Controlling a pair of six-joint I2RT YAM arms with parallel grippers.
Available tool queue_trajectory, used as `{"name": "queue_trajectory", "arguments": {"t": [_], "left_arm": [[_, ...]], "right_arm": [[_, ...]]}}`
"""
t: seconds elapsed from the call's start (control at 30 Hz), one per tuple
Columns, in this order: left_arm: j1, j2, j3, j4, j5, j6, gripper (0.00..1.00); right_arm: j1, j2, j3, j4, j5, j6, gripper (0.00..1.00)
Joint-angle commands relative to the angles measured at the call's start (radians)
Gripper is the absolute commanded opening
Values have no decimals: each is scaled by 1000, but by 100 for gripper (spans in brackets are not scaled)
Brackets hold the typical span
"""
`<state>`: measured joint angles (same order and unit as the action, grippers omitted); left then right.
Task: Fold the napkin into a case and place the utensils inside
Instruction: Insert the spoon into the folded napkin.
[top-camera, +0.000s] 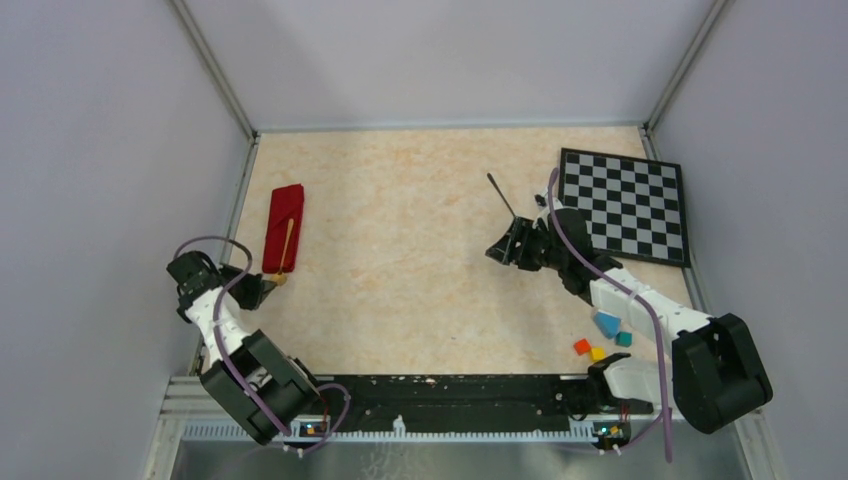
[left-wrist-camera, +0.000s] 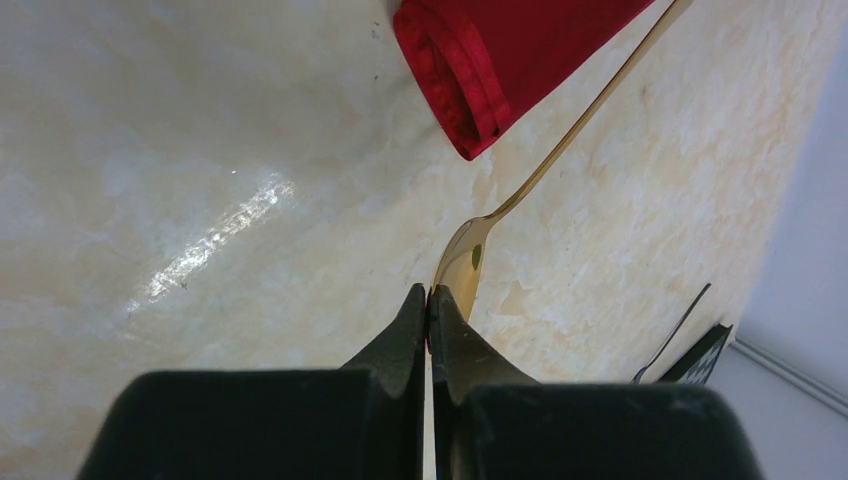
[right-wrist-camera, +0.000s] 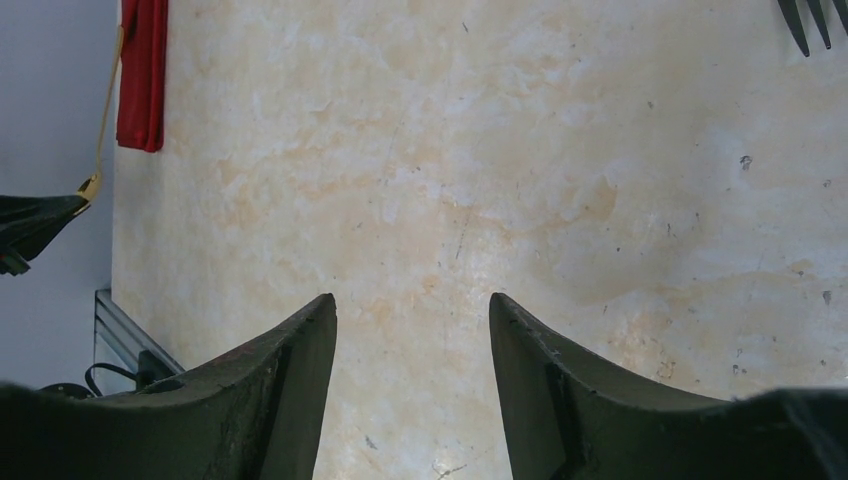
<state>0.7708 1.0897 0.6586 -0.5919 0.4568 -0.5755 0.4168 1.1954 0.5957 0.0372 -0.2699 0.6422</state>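
Note:
The napkin lies folded as a narrow deep-red case at the far left; its rolled end shows in the left wrist view. The gold spoon lies with its handle along the case and its bowl toward me. My left gripper is shut, its tips pinching the bowl's near edge. The dark fork lies on the table mid-right; its tines show in the right wrist view. My right gripper is open and empty, just in front of the fork.
A black-and-white checkered board lies at the far right. Small coloured blocks sit near the right arm's base. A wall runs close along the left of the case.

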Motion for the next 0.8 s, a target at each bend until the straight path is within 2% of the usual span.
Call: {"name": "queue_trajectory", "arguments": {"t": [0.0,0.3,0.43,0.77], "left_arm": [[23,20,-23,111,39,-27,0],[45,80,-6,135,11,-12,0],[47,103,11,115,-6,3,0],[49,159,13,194,31,-49,0]], "right_arm": [[5,-10,2,42,1,-17,58],[5,-13,-28,114,-66,-49,74],[5,-14,-31,121,-68,-54,76],[5,-7,-32,128,-76,-55,76]]}}
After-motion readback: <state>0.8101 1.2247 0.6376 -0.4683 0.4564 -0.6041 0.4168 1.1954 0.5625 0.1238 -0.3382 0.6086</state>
